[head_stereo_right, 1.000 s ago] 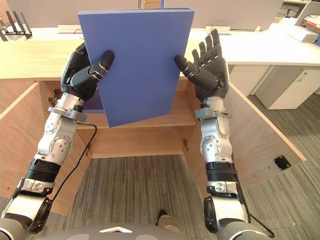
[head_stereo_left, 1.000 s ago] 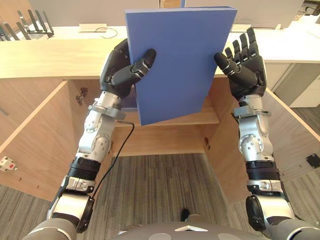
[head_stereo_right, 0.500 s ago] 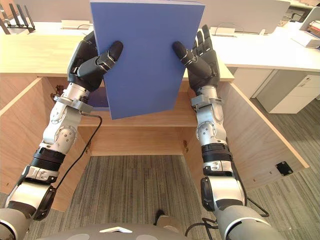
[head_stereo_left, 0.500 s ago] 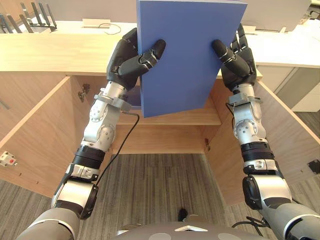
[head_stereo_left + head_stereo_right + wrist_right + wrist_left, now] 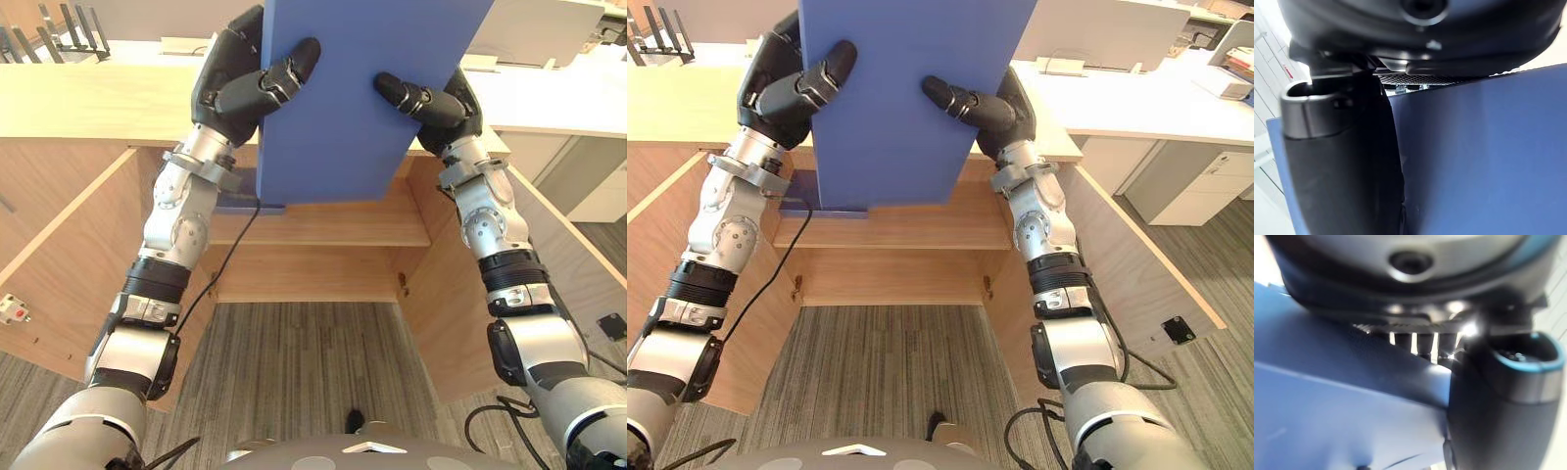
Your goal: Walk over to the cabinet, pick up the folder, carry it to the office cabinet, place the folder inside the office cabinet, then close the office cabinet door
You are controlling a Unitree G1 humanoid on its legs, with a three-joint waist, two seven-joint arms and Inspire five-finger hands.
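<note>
The left hand [image 5: 235, 83] pinches one side of the blue folder [image 5: 338, 127], with its thumb on the front and its fingers behind. The right hand [image 5: 441, 103] grips the other side the same way. Both arms are raised and hold the folder upright over the open cabinet's shelf [image 5: 323, 225].

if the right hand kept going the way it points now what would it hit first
The folder: the right hand grips its edge. Past that, its thumb aims toward the left hand, depth unclear.
</note>
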